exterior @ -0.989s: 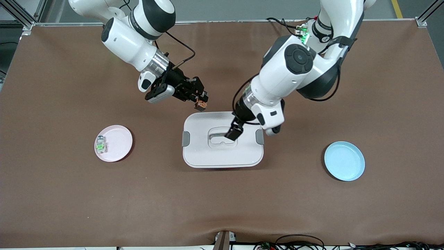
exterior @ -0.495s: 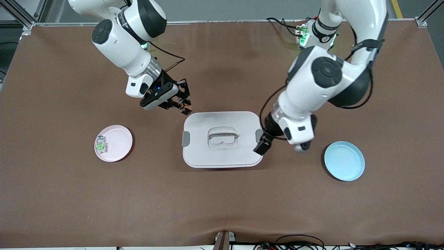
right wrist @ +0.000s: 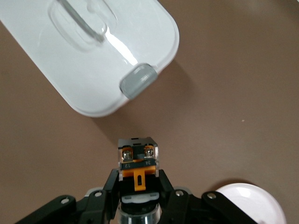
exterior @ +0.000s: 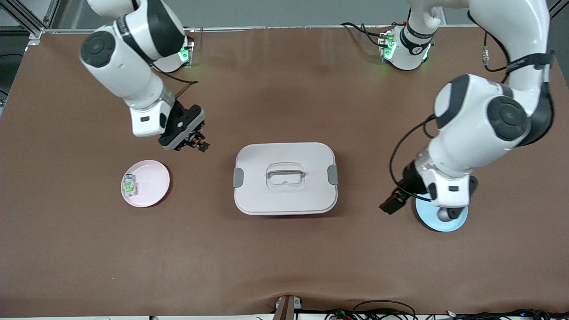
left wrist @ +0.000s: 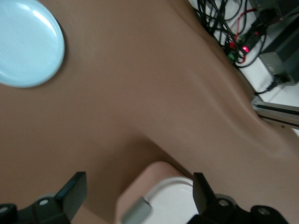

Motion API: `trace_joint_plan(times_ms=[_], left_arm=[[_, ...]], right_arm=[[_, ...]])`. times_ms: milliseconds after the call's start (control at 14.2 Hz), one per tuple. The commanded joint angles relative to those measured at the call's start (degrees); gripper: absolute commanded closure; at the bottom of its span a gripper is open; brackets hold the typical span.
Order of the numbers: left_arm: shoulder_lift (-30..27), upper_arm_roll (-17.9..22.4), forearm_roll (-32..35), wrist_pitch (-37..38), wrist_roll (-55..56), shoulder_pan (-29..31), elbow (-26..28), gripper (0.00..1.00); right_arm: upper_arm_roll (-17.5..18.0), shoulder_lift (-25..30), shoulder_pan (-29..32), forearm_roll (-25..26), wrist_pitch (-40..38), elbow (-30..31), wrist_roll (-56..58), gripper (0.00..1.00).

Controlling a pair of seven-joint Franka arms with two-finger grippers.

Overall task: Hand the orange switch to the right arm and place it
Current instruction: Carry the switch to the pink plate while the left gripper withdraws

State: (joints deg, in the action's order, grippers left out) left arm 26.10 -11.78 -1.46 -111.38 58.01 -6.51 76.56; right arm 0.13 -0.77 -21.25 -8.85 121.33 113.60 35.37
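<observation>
Both arms have swung apart from above the white box [exterior: 285, 178], so the handover looks done and placing remains.
Right arm [exterior: 129, 66], upper left of the front view, now carries the orange switch [right wrist: 137, 163] clamped in the closed right gripper [exterior: 195, 143] over bare table between box and pink plate [exterior: 153, 184], probably its target. Left gripper [exterior: 393, 203] has drawn back to lower right beside the blue plate [exterior: 444, 222], fingers [left wrist: 72, 191] spread wide, holding nothing. Only the right wrist view shows the switch's terminals and the grip plainly; in the front view it is a speck. A green switch [exterior: 129, 186] lies on the pink plate.
</observation>
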Motion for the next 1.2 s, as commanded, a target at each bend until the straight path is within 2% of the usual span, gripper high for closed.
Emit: trace_joint_plan(times_ms=[0, 141, 424, 565, 918, 1130], left_arm=[[-2.2, -0.4, 5.1, 6.0, -10.6, 3.9, 0.3, 0.00], [-4.0, -0.4, 6.4, 10.3, -20.2, 6.0, 0.4, 0.00], [-6.8, -0.5, 6.3, 12.6, -34.0, 11.2, 0.5, 0.00], [-8.7, -0.5, 6.0, 15.6, -36.6, 12.5, 0.5, 0.00], [-13.3, -0.4, 5.9, 25.3, -38.7, 12.9, 1.0, 0.00], [-18.7, 0.5, 5.9, 25.5, -43.7, 12.5, 6.0, 0.00]], right_arm=[[0.8, 0.4, 5.0, 4.1, -3.2, -0.7, 9.2, 1.00], [0.8, 0.6, 7.5, 6.6, -4.7, -0.1, 15.1, 1.00], [0.8, 1.6, 11.1, 9.2, -4.4, 3.1, 21.3, 1.00], [0.8, 2.4, 11.1, 11.9, -2.5, 5.7, 21.5, 1.00], [0.9, 2.7, 12.9, 13.6, 4.3, 12.3, 25.2, 1.00], [0.9, 2.4, 15.2, 13.6, 11.0, 16.6, 30.4, 1.00]])
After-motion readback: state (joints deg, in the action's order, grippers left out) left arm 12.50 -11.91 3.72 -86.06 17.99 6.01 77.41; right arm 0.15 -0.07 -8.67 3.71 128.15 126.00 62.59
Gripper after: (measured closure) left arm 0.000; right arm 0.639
